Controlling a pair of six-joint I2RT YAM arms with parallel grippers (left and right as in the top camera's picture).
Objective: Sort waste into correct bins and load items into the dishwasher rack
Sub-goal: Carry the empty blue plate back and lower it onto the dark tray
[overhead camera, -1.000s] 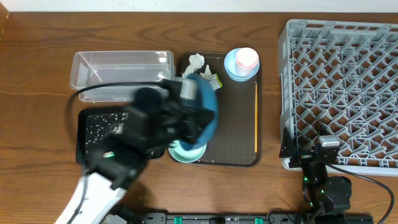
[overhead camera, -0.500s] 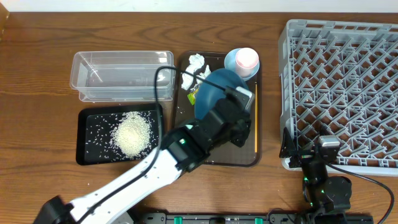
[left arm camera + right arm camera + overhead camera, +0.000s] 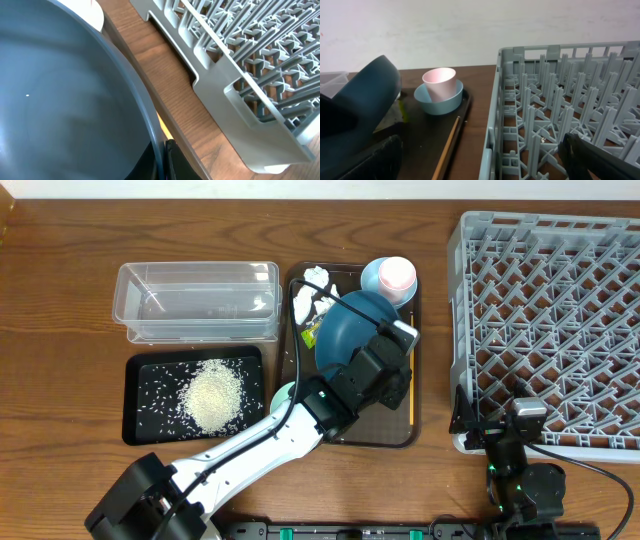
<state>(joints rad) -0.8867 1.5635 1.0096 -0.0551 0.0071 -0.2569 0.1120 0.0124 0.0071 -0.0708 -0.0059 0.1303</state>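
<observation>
Rim of the dark blue dish (image 3: 345, 330) is pinched by the left gripper (image 3: 162, 159), jaws closed on it. The dish is tilted steeply over the brown serving tray (image 3: 385, 435); can't tell if its low edge touches. Tissue (image 3: 315, 285) and wrapper (image 3: 309, 335) lie on that tray's far-left part, just beside the dish. The mint-green bowl (image 3: 283, 393) peeks out under the left arm. The pink cup (image 3: 440, 83) stands in the light blue bowl (image 3: 437, 102) at the tray's far corner, w/ a thin yellow stick (image 3: 447, 147) along the rack-side edge. Rice heap (image 3: 210, 395) is in the black tray (image 3: 140, 375); the clear tub (image 3: 195, 300) is behind it. The right gripper (image 3: 485, 161) is wide open at the dishwasher rack (image 3: 550, 320) near edge, holding nothing.
</observation>
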